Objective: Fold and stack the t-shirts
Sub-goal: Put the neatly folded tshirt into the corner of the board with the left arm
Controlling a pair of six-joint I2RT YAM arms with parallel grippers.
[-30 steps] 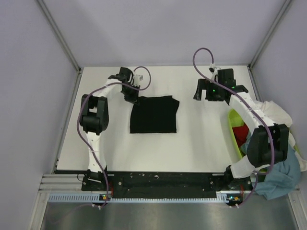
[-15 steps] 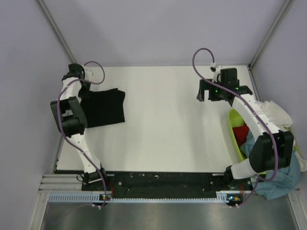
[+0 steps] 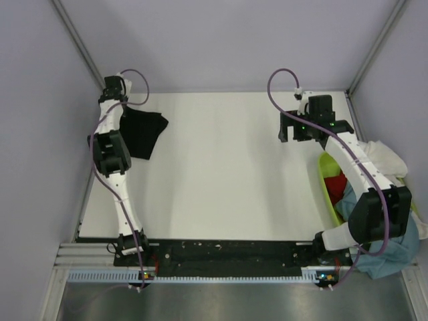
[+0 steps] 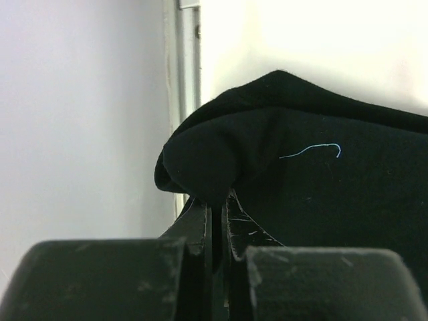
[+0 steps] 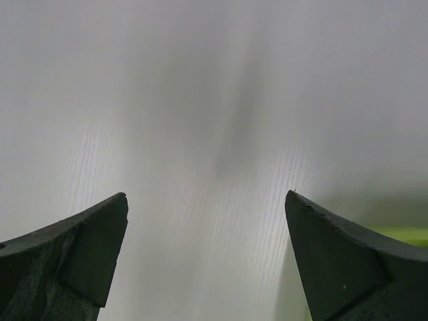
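jaws of your left gripper are pinched on a bunched fold of the black t-shirt, which lies rightward from them at the far-left corner of the table. your right gripper hangs spread, well apart, near the lime basket.

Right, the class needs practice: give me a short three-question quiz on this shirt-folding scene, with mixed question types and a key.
1. True or false: the right gripper is shut on cloth.
2. Which t-shirt does the left gripper pinch? A) white B) black C) teal
3. Fill in: the red t-shirt lies in the lime-green ____.
Key: 1 false, it is open and empty. 2 B, the black t-shirt. 3 basket.
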